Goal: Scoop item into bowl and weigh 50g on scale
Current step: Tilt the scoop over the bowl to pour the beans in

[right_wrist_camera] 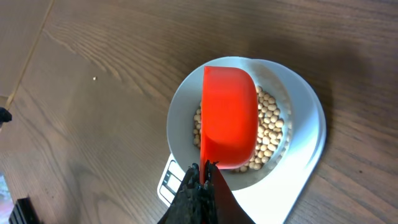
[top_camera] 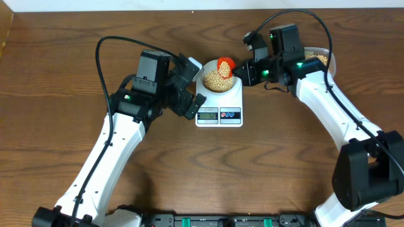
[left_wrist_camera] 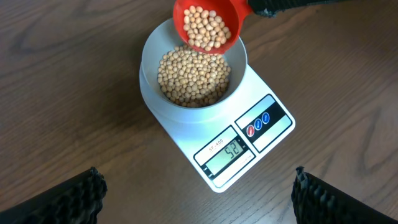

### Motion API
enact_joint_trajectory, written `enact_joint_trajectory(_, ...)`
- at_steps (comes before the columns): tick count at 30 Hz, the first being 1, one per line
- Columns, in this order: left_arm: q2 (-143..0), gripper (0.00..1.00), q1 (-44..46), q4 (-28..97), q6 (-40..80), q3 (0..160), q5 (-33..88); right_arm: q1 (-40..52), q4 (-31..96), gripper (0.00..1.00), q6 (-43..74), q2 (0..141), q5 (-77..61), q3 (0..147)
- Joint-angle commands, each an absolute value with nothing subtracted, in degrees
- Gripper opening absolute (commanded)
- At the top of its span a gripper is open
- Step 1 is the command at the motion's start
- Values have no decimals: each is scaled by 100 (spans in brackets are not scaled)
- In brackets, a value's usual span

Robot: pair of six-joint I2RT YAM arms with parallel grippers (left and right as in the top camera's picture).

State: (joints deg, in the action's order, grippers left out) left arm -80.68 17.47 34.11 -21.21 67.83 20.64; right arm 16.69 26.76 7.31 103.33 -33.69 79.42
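Note:
The pale bowl [top_camera: 218, 80] sits on the white scale [top_camera: 219, 104] and holds many tan beans [left_wrist_camera: 193, 78]. The scale display [left_wrist_camera: 224, 151] reads about 52. My right gripper [top_camera: 250, 68] is shut on the handle of a red scoop [top_camera: 225, 65], held tilted over the bowl's far rim with beans in it [left_wrist_camera: 208, 28]. In the right wrist view the scoop's underside [right_wrist_camera: 230, 115] covers much of the bowl [right_wrist_camera: 180, 118]. My left gripper [top_camera: 192, 85] is open and empty just left of the scale; its fingertips frame bare table [left_wrist_camera: 199, 199].
A clear tub [top_camera: 320, 58] with more beans stands at the back right, partly hidden behind the right arm. Cables loop over both arms. The table's back edge is near the top of the overhead view.

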Motion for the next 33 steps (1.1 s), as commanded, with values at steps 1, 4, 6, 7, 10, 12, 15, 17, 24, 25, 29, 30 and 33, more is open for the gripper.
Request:
enact_joint_trajectory(1,-8112,98,1745,3420,-2137,6772,2027,1645,2652,1,812,10169,-3509,7929)
enact_joint_trajectory(4,-8112,98,1745,3422,-2137,6770,2027,1645,2652,1,810,10169,-3507,7929)
enact_joint_trajectory(6,-8112,98,1745,3420,-2137,6770,2027,1645,2652,1,810,10169,-3507,7929)
enact_joint_trajectory(7,-8112,98,1745,3420,-2137,6772,2027,1645,2655,1,810,10169,-3507,7929)
enact_joint_trajectory(10,-8112,98,1745,3422,-2137,6772,2027,1645,2655,1,810,10169,-3507,7929)
enact_joint_trajectory(12,-8112,98,1745,3422,-2137,6770,2027,1645,2655,1,808,10169,-3507,7929)
enact_joint_trajectory(15,-8112,98,1745,3422,-2137,6770,2027,1645,2657,1,810,10169,-3507,7929)
enact_joint_trajectory(17,-8112,98,1745,3422,-2137,6772,2027,1645,2657,1,810,10169,-3507,7929)
enact_joint_trajectory(24,-8112,98,1745,3420,-2137,6770,2027,1645,2659,1,810,10169,-3507,7926)
enact_joint_trajectory(25,-8112,98,1745,3422,-2137,6772,2027,1645,2659,1,810,10169,-3509,7929)
enact_joint_trajectory(29,-8112,98,1745,3420,-2137,6770,2027,1643,2657,1,810,10169,-3509,7929)
enact_joint_trajectory(30,-8112,98,1745,3422,-2137,6772,2027,1643,2659,1,814,10169,-3511,7929)
enact_joint_trajectory(33,-8112,98,1745,3422,-2137,6770,2027,1623,2652,1,945,10169,-3605,7929)
